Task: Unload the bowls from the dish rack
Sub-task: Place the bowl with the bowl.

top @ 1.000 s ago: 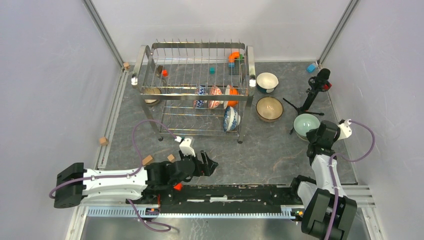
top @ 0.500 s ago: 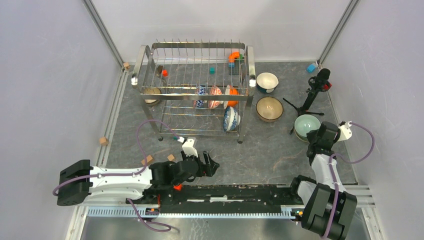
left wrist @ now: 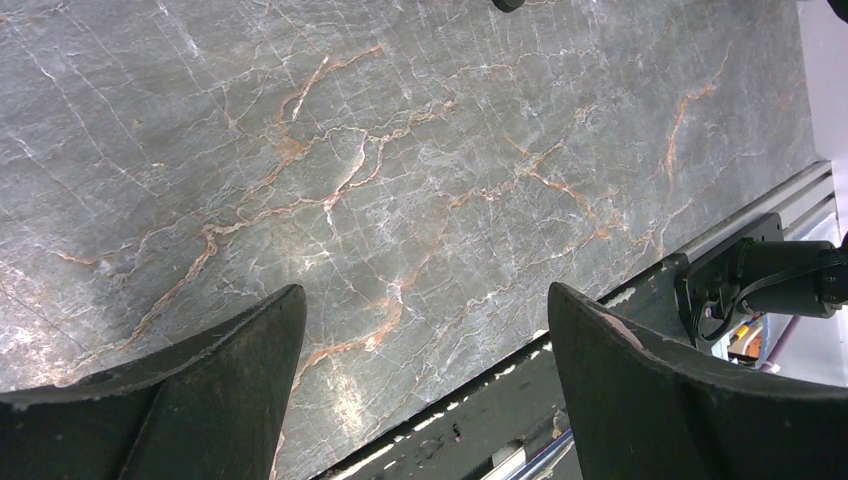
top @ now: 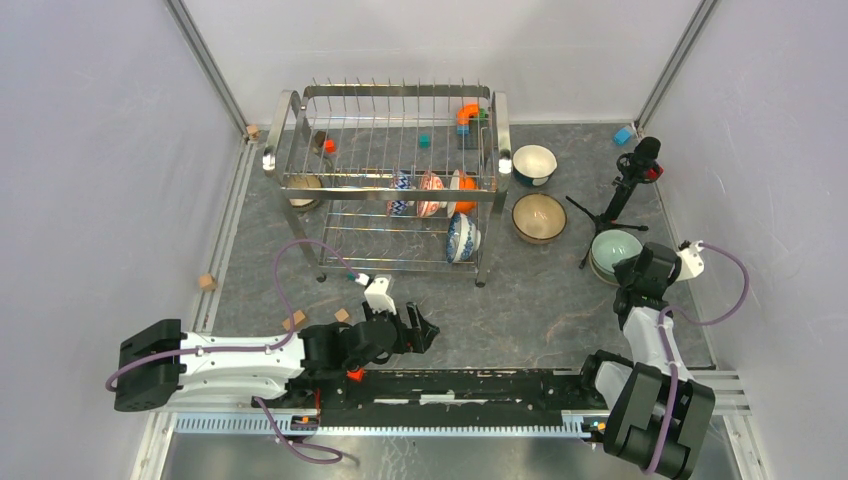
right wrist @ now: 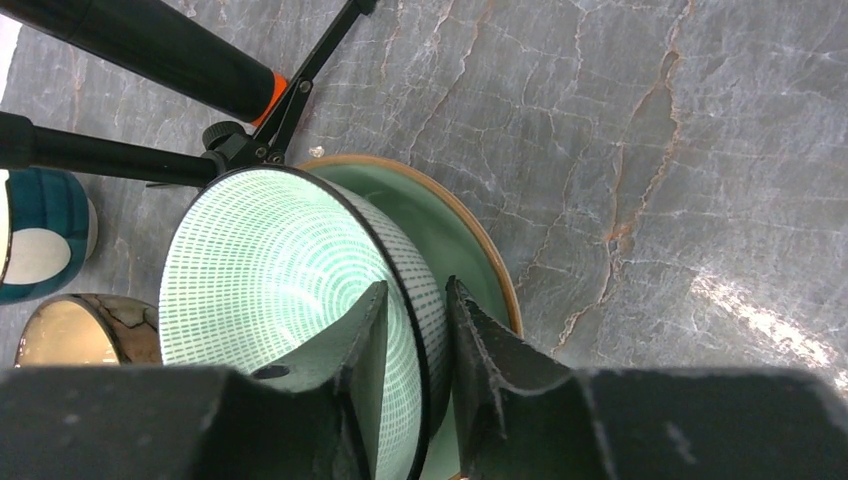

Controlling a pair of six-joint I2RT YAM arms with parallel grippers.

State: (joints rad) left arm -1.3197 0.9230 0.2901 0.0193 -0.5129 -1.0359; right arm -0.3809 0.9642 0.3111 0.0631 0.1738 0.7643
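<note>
Four bowls [top: 539, 217] sit on the table [top: 540, 300] at 3 o'clock of the dish rack [top: 497, 130], about five left racked; right gripper [right wrist: 415, 290] straddles the pale green bowl [right wrist: 270, 270] rim, pinch unclear; left gripper [left wrist: 425, 295] wide apart, empty.

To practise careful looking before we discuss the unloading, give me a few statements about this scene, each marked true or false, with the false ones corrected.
1. The left arm's fingers are open with nothing between them. True.
2. The right arm's fingers straddle the wall of a green-patterned bowl, one inside, one outside. True.
3. That bowl has no other bowl under it. False: it is nested in a pale green bowl.
4. The dish rack is empty. False: several bowls stand in it, among them an orange bowl.
5. The teal-and-white bowl is in the rack. False: it sits on the table, right of the rack.
</note>
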